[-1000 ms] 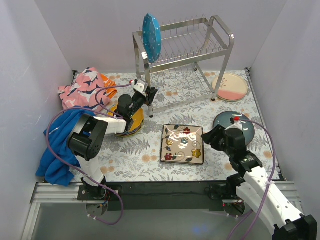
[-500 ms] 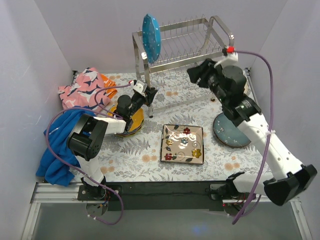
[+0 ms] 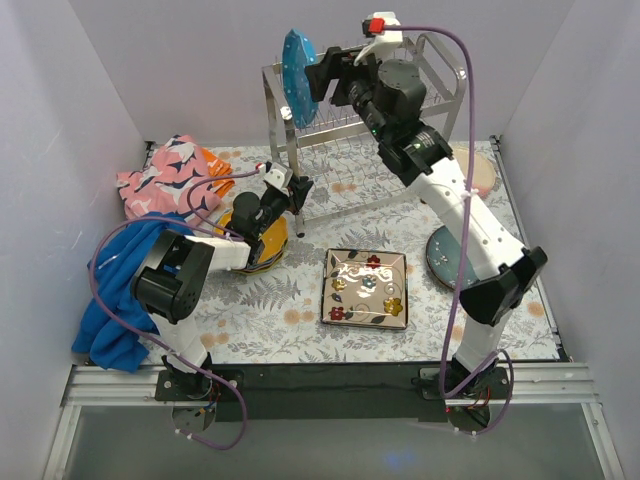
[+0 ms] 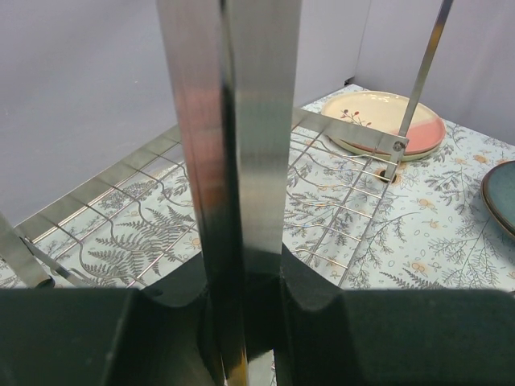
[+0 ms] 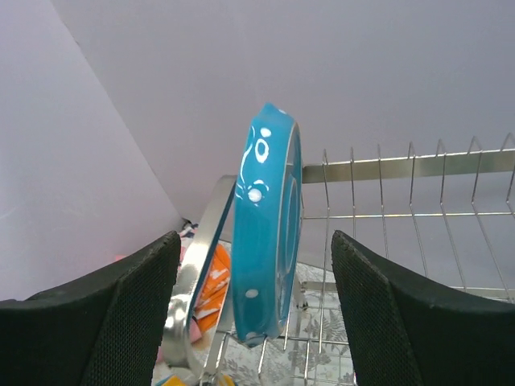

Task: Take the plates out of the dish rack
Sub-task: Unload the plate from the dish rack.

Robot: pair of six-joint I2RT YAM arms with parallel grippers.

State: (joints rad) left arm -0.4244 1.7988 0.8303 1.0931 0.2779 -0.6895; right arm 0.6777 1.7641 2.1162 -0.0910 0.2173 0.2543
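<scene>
The table [image 3: 300,312], under a fern-print cover, carries the dish rack [image 3: 360,165] at the back. A blue cloth [image 3: 125,290] and a pink patterned cloth [image 3: 165,178] lie bunched at the left edge. A square floral plate [image 3: 366,288] lies flat in the middle. A dark blue-grey plate [image 3: 440,262] lies to its right, partly hidden by the right arm. A cream and pink plate [image 3: 480,172] rests beside the rack's right legs. An orange plate [image 3: 265,250] sits under the left arm.

The teal dotted plate [image 3: 299,77] stands on edge at the left end of the rack's top tier, alone among the slot wires.

The right arm rises from its base, bends at the elbow over the right of the table and reaches leftward across the top tier. The right gripper [image 3: 322,72] has its jaws spread wide, lined up with the teal plate's rim but still short of it, neither touching it in the wrist view.

The left arm lies low, stretched toward the rack's front left leg. The left gripper [image 4: 241,281] has its jaws closed against that leg.
</scene>
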